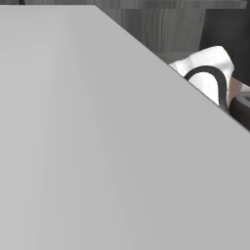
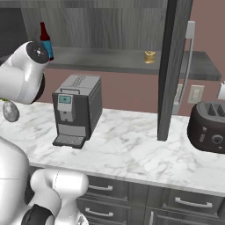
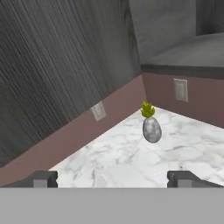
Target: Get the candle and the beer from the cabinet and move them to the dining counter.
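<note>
The cabinet (image 2: 110,22) stands open above the marble worktop. On its shelf (image 2: 114,60) the beer (image 2: 44,40), a dark bottle with a red top, stands at the left end, and the small yellow candle (image 2: 150,56) sits farther right. In the hand view my gripper (image 3: 113,178) is open, its fingertips (image 3: 43,178) wide apart with nothing between them. It looks at the worktop's corner, beside a dark wood-grain door (image 3: 57,65). My white arm (image 2: 24,72) rises at the left, below the bottle. The dining counter is out of view.
A cabinet door (image 2: 173,70) hangs open, edge-on, right of the candle. A coffee machine (image 2: 77,110), a toaster (image 2: 208,126) and a grey vase with a plant (image 3: 151,127) stand on the marble worktop (image 2: 132,149). A flat grey panel (image 1: 73,146) blocks most of the left base view.
</note>
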